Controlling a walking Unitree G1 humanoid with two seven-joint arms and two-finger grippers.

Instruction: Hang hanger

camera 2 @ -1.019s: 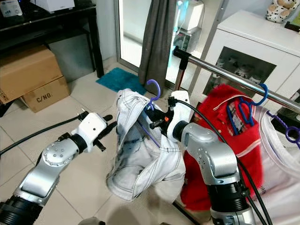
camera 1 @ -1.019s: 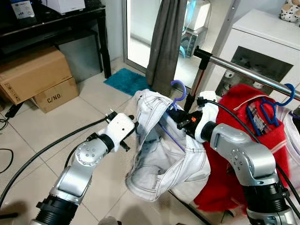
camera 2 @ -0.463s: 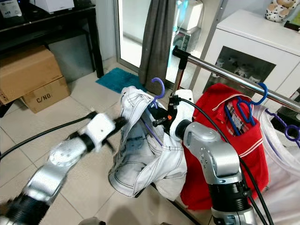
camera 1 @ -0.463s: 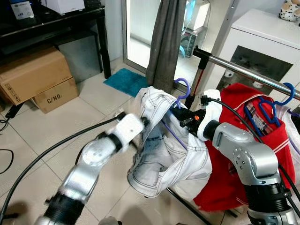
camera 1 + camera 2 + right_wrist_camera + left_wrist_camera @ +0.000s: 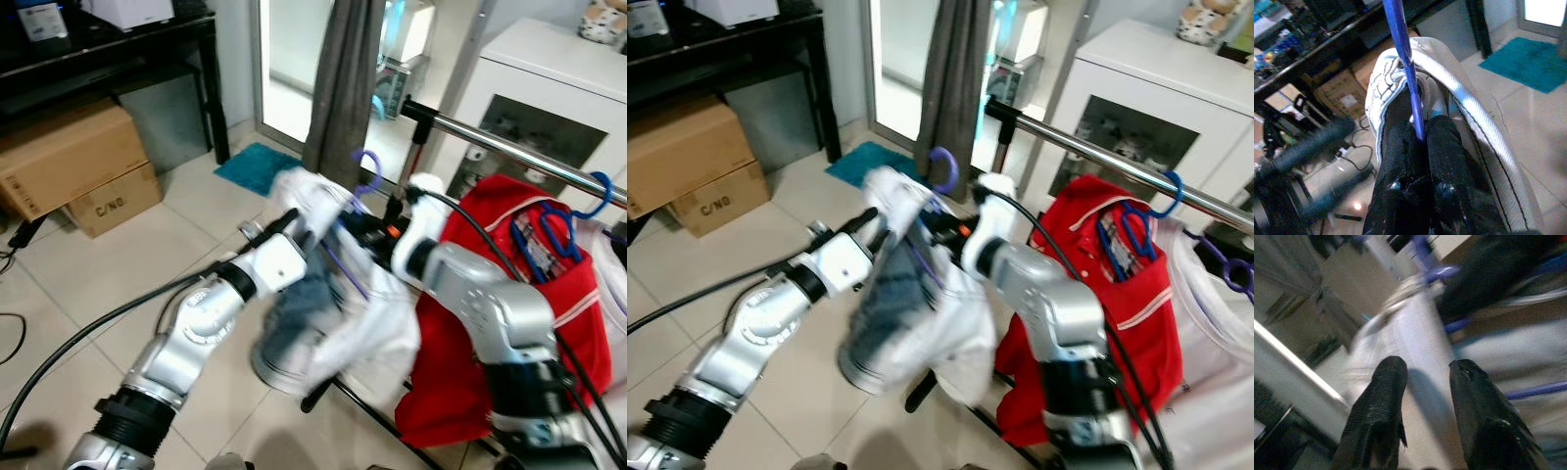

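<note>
A purple hanger carries a pale denim garment, blurred with motion, left of and below the end of the metal clothes rail. My right gripper is shut on the hanger's thin neck just under the hook; in the head views it sits at the garment's top. My left gripper is pressed up against the garment's left side. In the left wrist view its two fingers stand apart, open, with pale cloth lying past them.
A red garment on a blue hanger hangs on the rail to the right. A grey curtain and a white cabinet stand behind. Cardboard boxes, a black table and a teal mat are to the left.
My left gripper has swung right and up until it meets the garment. The garment has bunched and shifted left, and the right gripper has lifted the hanger slightly.
</note>
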